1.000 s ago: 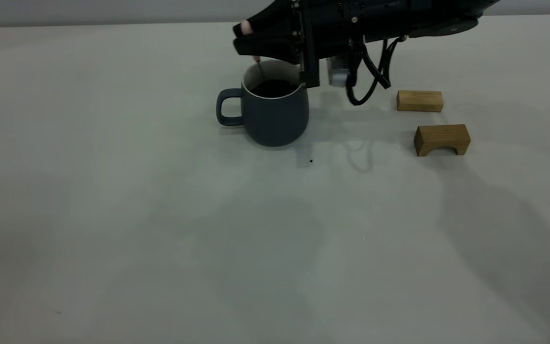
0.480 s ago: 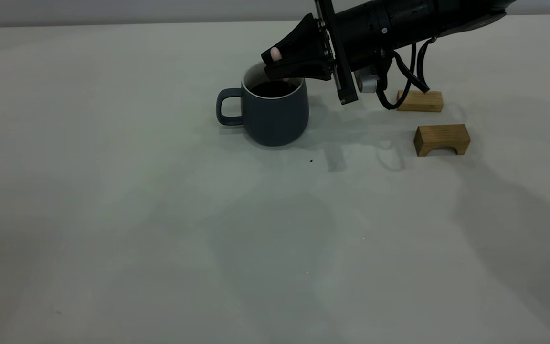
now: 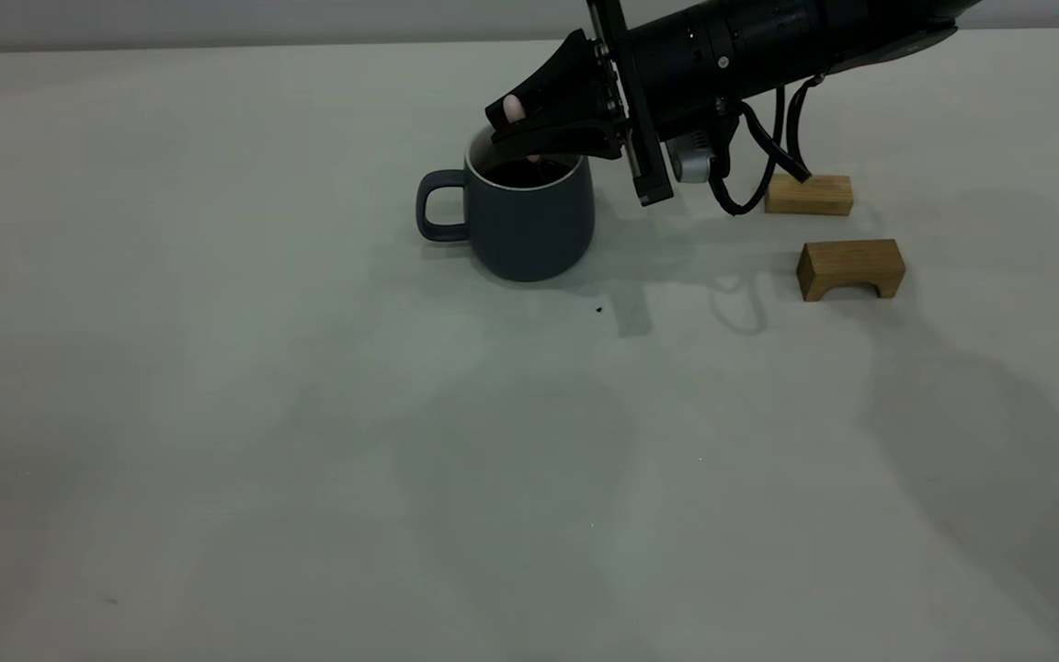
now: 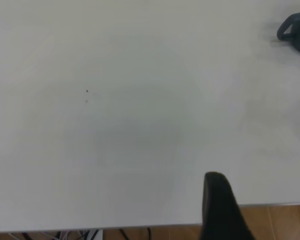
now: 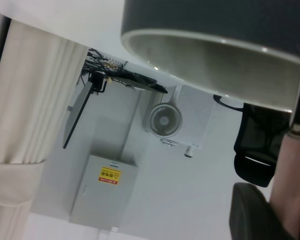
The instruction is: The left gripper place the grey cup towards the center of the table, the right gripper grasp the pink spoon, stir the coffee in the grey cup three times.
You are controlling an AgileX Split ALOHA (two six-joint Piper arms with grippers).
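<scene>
The grey cup (image 3: 520, 221) stands upright on the table (image 3: 309, 414), left of the wooden blocks, handle to the left, with dark coffee (image 3: 518, 174) inside. My right gripper (image 3: 504, 129) slants down over the cup's mouth, shut on the pink spoon (image 3: 513, 108); the spoon's bowl is hidden in the cup. In the right wrist view the pink spoon (image 5: 290, 180) runs from beside a black finger (image 5: 252, 215) toward the cup's white rim (image 5: 215, 55). My left gripper (image 4: 262, 215) hangs open over the table's edge, far from the cup (image 4: 296, 32).
Two tan wooden blocks lie right of the cup: a plain one (image 3: 809, 195) under the right arm's cables and an arch-shaped one (image 3: 851, 268) nearer the front. A tiny dark speck (image 3: 598, 310) lies just in front of the cup.
The right gripper tilted from level to slanting downward, swung right across the cup's mouth, then came back a little to the left, carrying the spoon through the coffee. The cup stayed put.
</scene>
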